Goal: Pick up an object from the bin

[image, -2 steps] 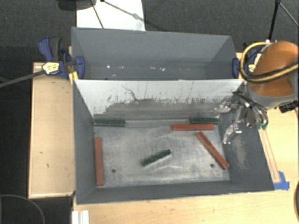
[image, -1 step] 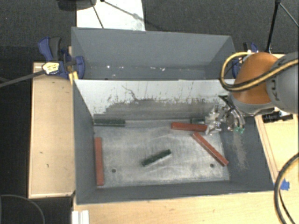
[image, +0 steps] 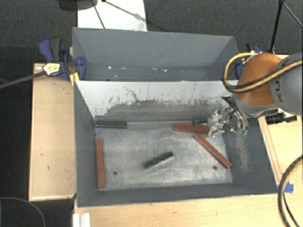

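The level red stick (image: 189, 127) right of centre ends just beside my gripper (image: 218, 127), open or closed I cannot tell, with a slanted red stick (image: 213, 151) near, so I should centre across one alone.

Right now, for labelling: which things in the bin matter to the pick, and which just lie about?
In play, likely: gripper; back red bar beside it; slanted red bar by the right wall.
Lying about: middle green bar; left red bar; back-left green bar.
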You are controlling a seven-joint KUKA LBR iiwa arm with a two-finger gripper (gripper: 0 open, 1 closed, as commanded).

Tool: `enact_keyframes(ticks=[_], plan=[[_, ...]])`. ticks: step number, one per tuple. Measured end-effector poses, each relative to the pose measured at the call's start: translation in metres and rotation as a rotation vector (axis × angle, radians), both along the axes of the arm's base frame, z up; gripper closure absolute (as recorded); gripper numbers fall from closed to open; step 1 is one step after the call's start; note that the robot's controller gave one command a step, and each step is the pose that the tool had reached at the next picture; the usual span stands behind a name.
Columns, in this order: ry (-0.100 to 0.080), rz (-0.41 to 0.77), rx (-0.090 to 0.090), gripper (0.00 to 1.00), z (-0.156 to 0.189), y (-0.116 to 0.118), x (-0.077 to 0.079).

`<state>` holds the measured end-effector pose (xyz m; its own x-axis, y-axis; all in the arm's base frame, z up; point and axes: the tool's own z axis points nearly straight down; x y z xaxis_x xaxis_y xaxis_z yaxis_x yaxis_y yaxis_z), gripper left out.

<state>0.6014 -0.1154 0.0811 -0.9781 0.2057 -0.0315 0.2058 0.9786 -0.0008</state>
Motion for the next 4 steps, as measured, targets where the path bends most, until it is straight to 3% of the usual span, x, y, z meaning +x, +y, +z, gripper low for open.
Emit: enact_keyframes(ticks=[1, 2, 3, 4], plan=[[0.017, 0.017, 0.005, 1.0, 0.201, 0.0, -0.023], [0.026, 0.017, 0.006, 1.0, 0.196, 0.0, -0.024], [0.034, -0.071, 0.01, 0.0, 0.075, 0.021, -0.012], [0.027, -0.07, 0.008, 0.0, 0.078, 0.02, -0.01]])
